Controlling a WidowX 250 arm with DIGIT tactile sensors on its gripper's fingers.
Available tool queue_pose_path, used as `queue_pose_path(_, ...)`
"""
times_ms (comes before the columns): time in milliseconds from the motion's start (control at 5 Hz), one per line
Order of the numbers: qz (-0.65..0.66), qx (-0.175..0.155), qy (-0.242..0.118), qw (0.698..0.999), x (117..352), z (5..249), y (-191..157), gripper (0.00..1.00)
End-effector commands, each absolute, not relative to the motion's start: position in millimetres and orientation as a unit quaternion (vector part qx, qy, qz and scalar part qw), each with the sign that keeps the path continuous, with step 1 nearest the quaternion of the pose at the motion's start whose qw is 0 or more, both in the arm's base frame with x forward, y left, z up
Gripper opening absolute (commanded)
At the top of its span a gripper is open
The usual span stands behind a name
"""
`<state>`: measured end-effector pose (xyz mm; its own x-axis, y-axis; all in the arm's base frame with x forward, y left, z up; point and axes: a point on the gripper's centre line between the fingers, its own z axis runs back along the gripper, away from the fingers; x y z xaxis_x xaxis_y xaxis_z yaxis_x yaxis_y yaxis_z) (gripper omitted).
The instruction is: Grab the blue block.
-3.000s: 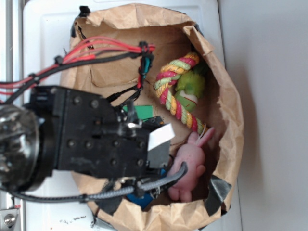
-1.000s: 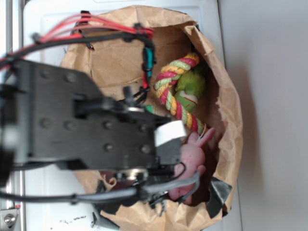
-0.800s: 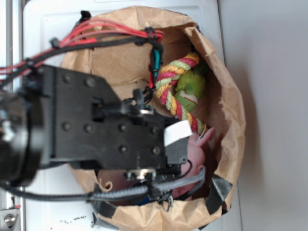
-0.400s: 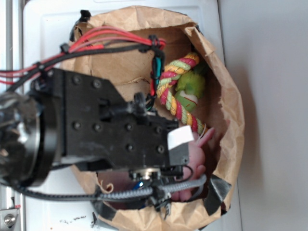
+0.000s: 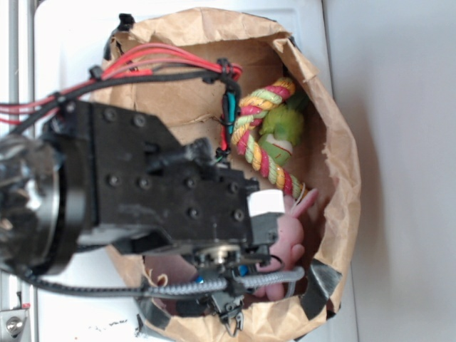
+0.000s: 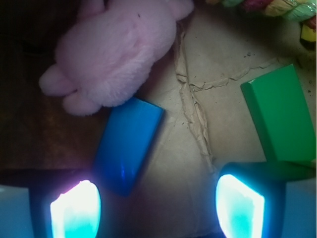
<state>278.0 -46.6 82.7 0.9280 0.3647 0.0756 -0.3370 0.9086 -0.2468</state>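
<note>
Brown paper bag (image 5: 335, 178) on white surface (image 5: 64, 43), mouth open to ext. cam, edges crumpled, dark tape patch at lower right rim. Inside: pink plush bunny (image 6: 119, 49), blue block (image 6: 128, 145), green block (image 6: 277, 116), multicolour rope toy (image 5: 258, 142) w/ fuzzy green toy (image 5: 283, 128) tucked beside it against far bag wall.

Wrist view: blue block lying flat on creased paper floor (image 6: 198, 129) of bag, long axis tilted, upper end touching or just under bunny's body, lower end just beside lit left finger (image 6: 74, 210). Green block well apart on right, lower end behind right finger (image 6: 240, 208). Rope toy only at top right edge.

Gripper (image 6: 157, 208) spread wide, nothing held; fingers apart w/ bare paper between them, blue block near left one, not between pads. Contact w/ block: none seen.

Ext. view: black arm body (image 5: 142, 199) w/ red and black cables (image 5: 164, 60) covering most of bag's left and middle, blocking both blocks nearly entirely; only small blue glimpse under arm, low centre. Bunny's ears and part of body visible right of arm, rope toy above.
</note>
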Motion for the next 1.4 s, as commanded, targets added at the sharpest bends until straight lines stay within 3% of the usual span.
queue_pose_path(0, 0.220, -0.153, -0.089, 0.959, 287.0, 100.3, -34.8, 1.00)
queue_pose_path(200, 0.236, -0.173, -0.106, 0.950, 286.9, 95.5, -36.2, 1.00)
queue_pose_path(400, 0.225, -0.180, -0.099, 0.952, 286.7, 92.1, -39.5, 1.00)
queue_pose_path(1200, 0.250, -0.192, -0.103, 0.944, 289.6, 83.3, -56.2, 1.00)
